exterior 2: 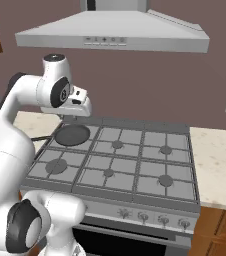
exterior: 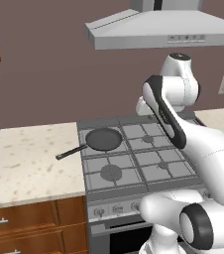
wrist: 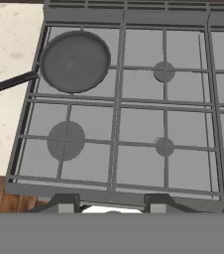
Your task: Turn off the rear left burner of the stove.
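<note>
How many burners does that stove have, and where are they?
6, in two rows of three on the stove. Back row: left under a frying pan, middle, right. Front row: left, middle, right.

My own arm [exterior: 193, 149] covers the right side of the stove [exterior: 134, 163] in the left base view, and my base hides most of its knobs [exterior: 115, 208] there. A dark pan [wrist: 74, 60] sits on the rear left burner [wrist: 49, 92], so its cap is covered. The pan's handle [wrist: 7, 83] runs off the hand view's left edge. My hand [wrist: 113, 204] shows just two fingertips [wrist: 64, 202]; I cannot tell its opening. Knob markings [exterior 2: 144, 217] are too small to read.
</note>
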